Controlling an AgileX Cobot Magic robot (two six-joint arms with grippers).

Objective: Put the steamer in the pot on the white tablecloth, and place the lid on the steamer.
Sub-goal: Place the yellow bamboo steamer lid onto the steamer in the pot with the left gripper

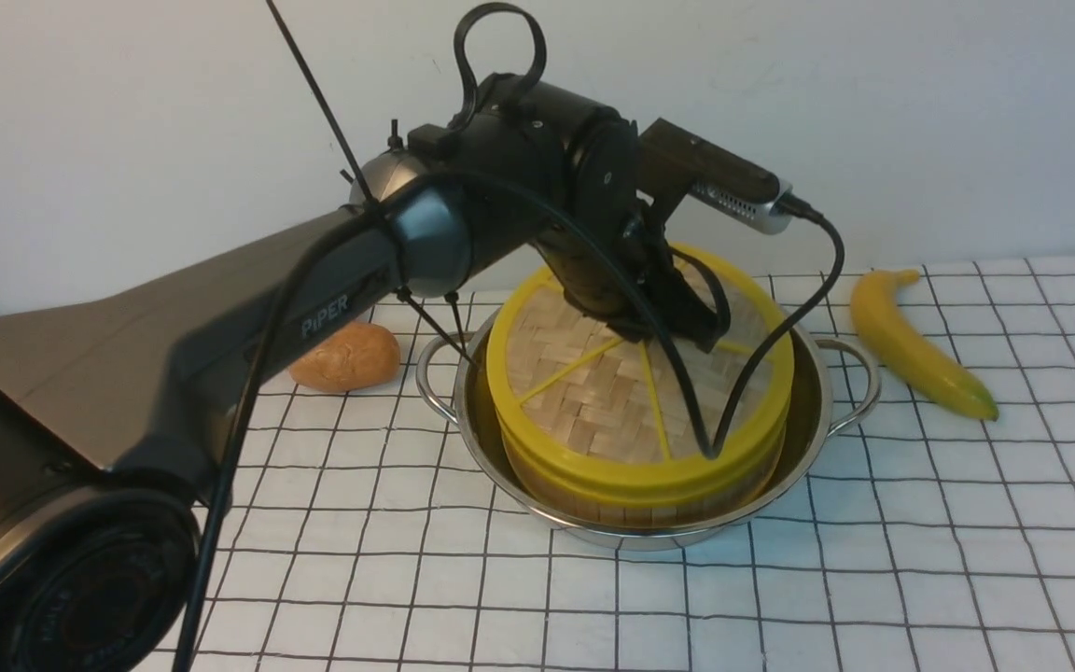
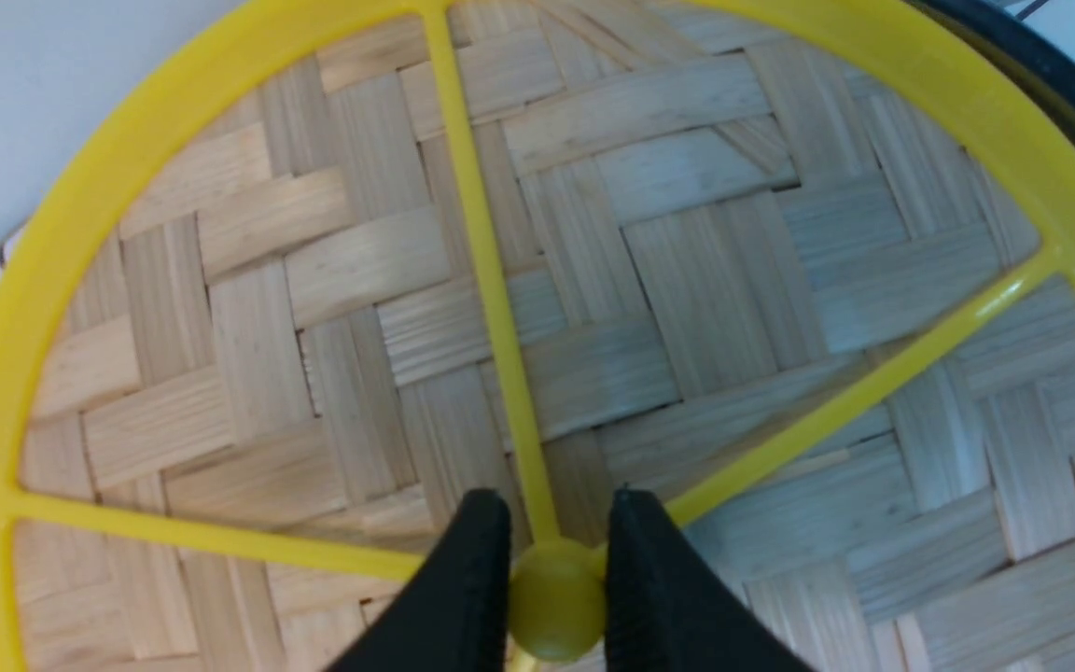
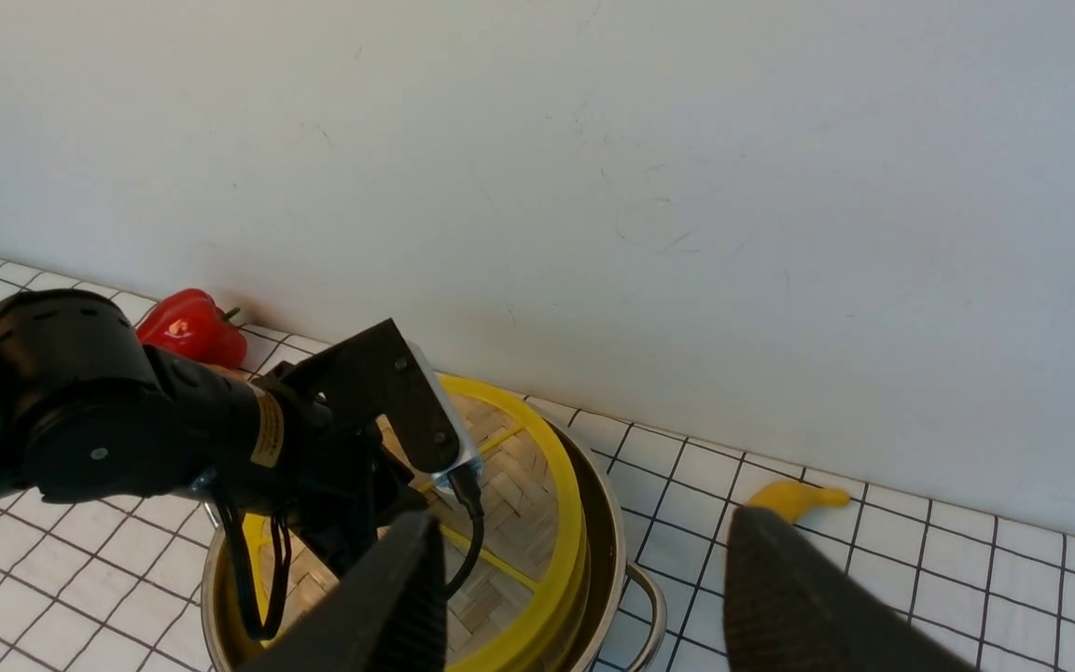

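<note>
Gripping the lid (image 1: 607,401) by its central knob (image 2: 556,597) with the left gripper (image 2: 551,511), fingers narrow on either side. Resting directly beneath that gripper on the steamer (image 1: 649,511), inside the pot (image 1: 813,411), on the white tablecloth (image 1: 873,579). Spread wide and empty at the right gripper (image 3: 584,537), with the pot below and ahead of it.

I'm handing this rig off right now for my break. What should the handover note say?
Left gripper: jaws shut on the knob of the lid.
Right gripper: open, empty, raised.
The steamer sits in the pot on the white tablecloth; the lid lies on top of it.
Done: both placements, apparently.
Left: release the knob and withdraw the left arm.
</note>
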